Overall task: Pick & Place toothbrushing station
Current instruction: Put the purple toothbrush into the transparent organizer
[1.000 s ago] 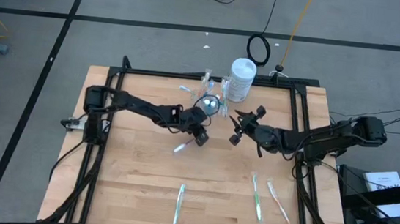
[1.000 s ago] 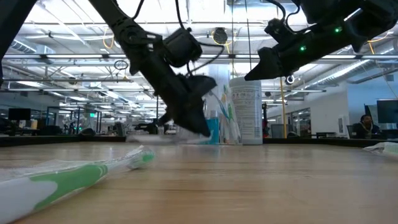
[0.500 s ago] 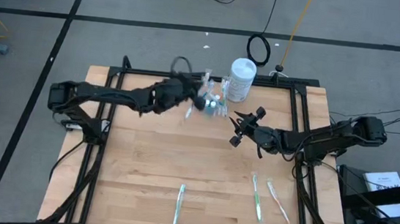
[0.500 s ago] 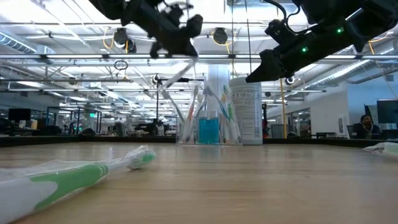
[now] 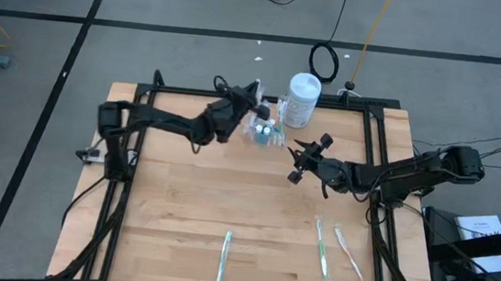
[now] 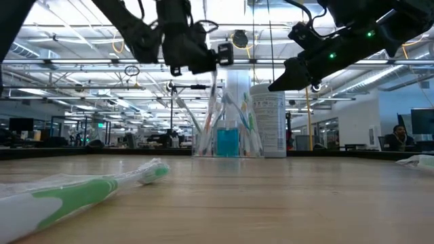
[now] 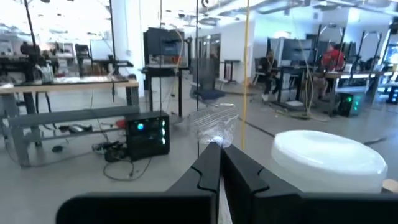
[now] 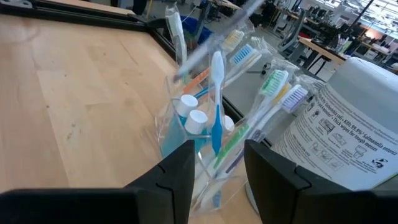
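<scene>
A small clear cup (image 5: 264, 131) stands near the table's far edge. It holds pastel toothbrushes and blue tubes (image 8: 186, 127), and shows again in the low view (image 6: 227, 139). My left gripper (image 5: 251, 97) hovers just above and left of the cup, shut on a wrapped toothbrush (image 6: 213, 95). My right gripper (image 5: 296, 162) hangs open in the air right of the cup and nearer the front. The cup shows between its fingers in the right wrist view. My left gripper pinches the wrapped toothbrush between its two fingers. A crinkled clear wrapper end (image 7: 214, 124) sticks out beyond the fingertips. The fingers lie about level, pointing toward the far right. The brush slants down from them toward the cup (image 8: 208, 43), clear of the table.
A tall white canister (image 5: 302, 99) stands right behind the cup. Three wrapped toothbrushes lie near the front edge: one at the middle (image 5: 224, 258) and two to the right (image 5: 321, 247) (image 5: 348, 251). A black frame rail (image 5: 236, 96) runs along the table's far edge.
My left gripper has risen from the table's middle and gone toward the far edge, ending over the cup. It has tipped from pointing down to about level. The toothbrush it holds has been lifted clear of the table.
</scene>
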`<state>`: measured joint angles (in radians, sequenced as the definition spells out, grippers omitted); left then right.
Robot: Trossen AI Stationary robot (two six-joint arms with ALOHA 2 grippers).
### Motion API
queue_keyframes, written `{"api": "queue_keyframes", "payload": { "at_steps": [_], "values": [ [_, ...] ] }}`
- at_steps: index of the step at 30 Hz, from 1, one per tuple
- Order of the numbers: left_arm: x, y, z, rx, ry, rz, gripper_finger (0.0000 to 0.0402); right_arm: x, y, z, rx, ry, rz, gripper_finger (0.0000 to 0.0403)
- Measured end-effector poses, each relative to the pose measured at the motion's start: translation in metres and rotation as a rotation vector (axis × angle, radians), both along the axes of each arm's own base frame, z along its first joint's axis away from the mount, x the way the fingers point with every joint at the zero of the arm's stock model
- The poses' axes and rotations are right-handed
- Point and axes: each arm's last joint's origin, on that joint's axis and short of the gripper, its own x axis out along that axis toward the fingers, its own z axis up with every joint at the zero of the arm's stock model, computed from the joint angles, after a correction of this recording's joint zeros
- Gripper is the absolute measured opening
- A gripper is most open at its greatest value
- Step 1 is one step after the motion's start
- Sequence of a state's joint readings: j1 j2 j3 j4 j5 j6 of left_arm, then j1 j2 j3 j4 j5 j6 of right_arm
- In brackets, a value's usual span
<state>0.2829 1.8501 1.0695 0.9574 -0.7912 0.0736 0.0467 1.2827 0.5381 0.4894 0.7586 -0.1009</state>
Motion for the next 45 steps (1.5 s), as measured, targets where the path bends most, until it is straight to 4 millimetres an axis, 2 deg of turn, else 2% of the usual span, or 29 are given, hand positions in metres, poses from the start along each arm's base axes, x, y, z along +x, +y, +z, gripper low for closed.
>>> {"api": "queue_keyframes", "payload": {
  "at_steps": [3,6,9,11,14,18,20,29,34,40,45],
  "values": [
    [0.008,-0.001,-0.016,0.027,0.011,0.000,0.0006,0.000,0.000,-0.001,0.001,0.010,0.000,0.0130],
    [0.014,-0.006,-0.033,0.041,0.095,0.006,0.0004,0.000,0.000,-0.001,0.001,0.012,0.000,0.0130],
    [0.016,-0.010,-0.044,0.051,0.189,0.116,0.0009,-0.001,0.000,-0.001,0.001,0.016,-0.001,0.0130],
    [0.014,-0.009,-0.045,0.049,0.211,0.173,0.0009,-0.001,0.000,-0.002,0.005,0.019,-0.002,0.0130],
    [0.014,-0.007,-0.042,0.057,0.192,0.157,0.0003,-0.001,0.000,-0.002,0.005,0.018,-0.002,0.0130],
    [0.013,-0.011,-0.027,0.118,0.056,0.091,0.0010,-0.001,0.000,-0.002,0.006,0.018,-0.002,0.0130],
    [0.011,-0.011,-0.022,0.150,0.047,0.102,0.0008,-0.001,0.000,-0.002,0.005,0.018,-0.002,0.0130],
    [0.011,0.003,-0.037,0.096,0.186,0.114,0.0014,-0.001,0.000,-0.002,0.004,0.019,-0.002,0.0130],
    [0.012,0.006,-0.044,0.062,0.226,0.112,0.0004,-0.001,0.000,-0.002,0.004,0.020,-0.002,0.0130],
    [0.017,-0.011,-0.048,0.066,0.305,0.096,0.0018,-0.001,0.000,-0.002,0.004,0.020,-0.002,0.0130],
    [0.017,-0.029,-0.049,0.077,0.449,0.260,0.0004,-0.001,0.000,-0.002,0.004,0.020,-0.002,0.0130]
  ]
}}
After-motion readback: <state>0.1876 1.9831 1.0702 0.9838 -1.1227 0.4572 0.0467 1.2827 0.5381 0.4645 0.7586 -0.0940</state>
